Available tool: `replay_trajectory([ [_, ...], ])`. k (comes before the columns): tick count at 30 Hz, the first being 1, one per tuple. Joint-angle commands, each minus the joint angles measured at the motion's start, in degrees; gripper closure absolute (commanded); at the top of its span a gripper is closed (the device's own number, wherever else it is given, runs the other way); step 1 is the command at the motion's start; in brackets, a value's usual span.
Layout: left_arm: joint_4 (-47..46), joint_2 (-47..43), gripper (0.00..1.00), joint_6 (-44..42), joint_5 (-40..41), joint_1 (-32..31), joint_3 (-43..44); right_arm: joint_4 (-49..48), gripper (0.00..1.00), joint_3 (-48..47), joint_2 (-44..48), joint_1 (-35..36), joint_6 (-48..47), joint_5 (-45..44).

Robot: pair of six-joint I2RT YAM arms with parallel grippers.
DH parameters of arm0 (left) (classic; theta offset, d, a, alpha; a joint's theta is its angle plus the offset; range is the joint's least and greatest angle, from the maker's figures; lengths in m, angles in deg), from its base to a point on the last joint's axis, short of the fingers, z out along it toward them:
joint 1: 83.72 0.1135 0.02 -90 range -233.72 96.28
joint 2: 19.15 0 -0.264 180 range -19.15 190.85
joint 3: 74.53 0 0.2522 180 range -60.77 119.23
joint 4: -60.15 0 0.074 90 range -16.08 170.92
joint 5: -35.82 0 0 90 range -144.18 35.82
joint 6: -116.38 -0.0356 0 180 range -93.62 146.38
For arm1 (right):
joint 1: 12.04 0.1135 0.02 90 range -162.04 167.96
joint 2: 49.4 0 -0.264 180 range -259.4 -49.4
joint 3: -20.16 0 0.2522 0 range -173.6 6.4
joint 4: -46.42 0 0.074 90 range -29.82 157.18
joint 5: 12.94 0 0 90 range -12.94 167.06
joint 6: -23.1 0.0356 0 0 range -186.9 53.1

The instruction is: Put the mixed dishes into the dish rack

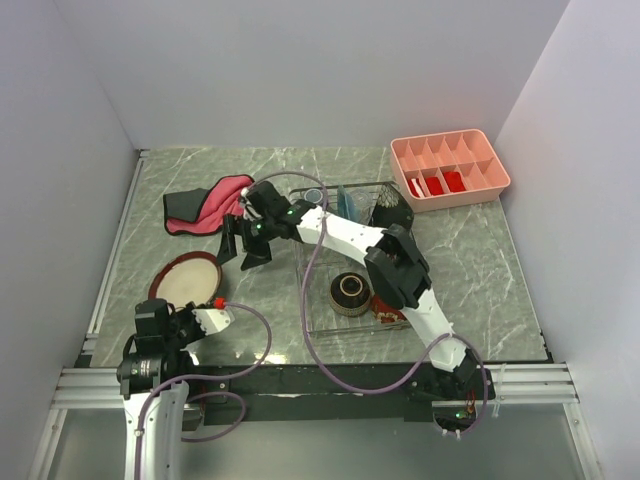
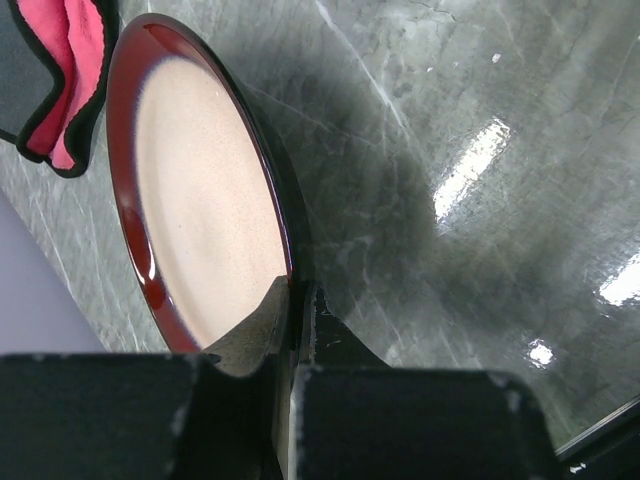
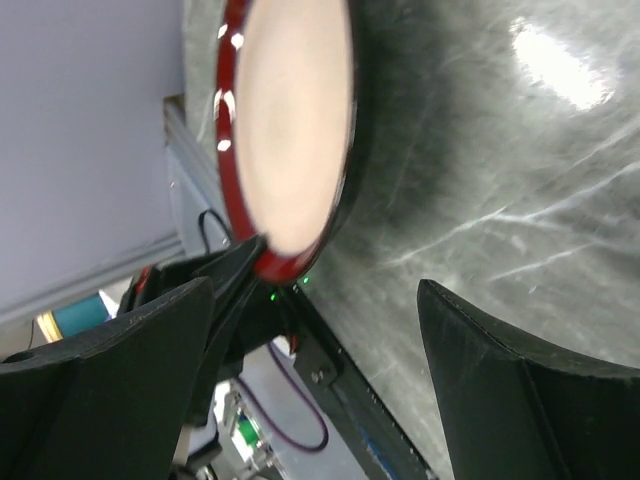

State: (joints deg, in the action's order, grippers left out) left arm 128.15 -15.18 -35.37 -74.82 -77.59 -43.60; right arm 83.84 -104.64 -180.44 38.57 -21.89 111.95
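Glossy grey veined marble tabletop (image 1: 480, 260), bare white walls: the silver wire dish rack (image 1: 318, 318) at centre holds several dishes, while a round plate (image 1: 185, 280) sits well left of it. The left gripper (image 1: 213, 305) pinches its near rim. The right gripper (image 1: 243, 255) hovers just beyond, jaws wide. A handover looks likely next, needing a firm rim grip on the slick, cream-faced, red-edged, black-backed disc.
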Motion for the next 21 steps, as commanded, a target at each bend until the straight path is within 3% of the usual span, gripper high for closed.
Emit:
replay_trajectory([
  [1, -10.5, -1.7, 0.99, -2.3, -2.4, 0.0, 5.1, 0.1, 0.1, -3.8, -1.9, 0.8, 2.6, -2.7],
  [12, -12.5, -1.3, 0.99, -2.2, -4.3, -0.4, 4.4, -4.8, 0.11, -9.7, -9.4, 1.7, 5.6, 1.6],
  [17, -14.0, -0.9, 0.99, -2.1, -4.1, -0.9, 4.1, -5.4, 0.18, -10.9, -10.9, 2.3, 6.4, 1.1],
  [20, -13.7, -0.9, 0.99, -1.8, -4.1, -1.4, 4.2, -5.3, 0.3, -12.2, -11.7, 2.6, 6.1, 0.4],
  [21, -13.6, -0.9, 0.99, -1.7, -4.0, -1.6, 4.0, -4.6, 0.56, -12.4, -11.5, 2.7, 6.2, -1.0],
])
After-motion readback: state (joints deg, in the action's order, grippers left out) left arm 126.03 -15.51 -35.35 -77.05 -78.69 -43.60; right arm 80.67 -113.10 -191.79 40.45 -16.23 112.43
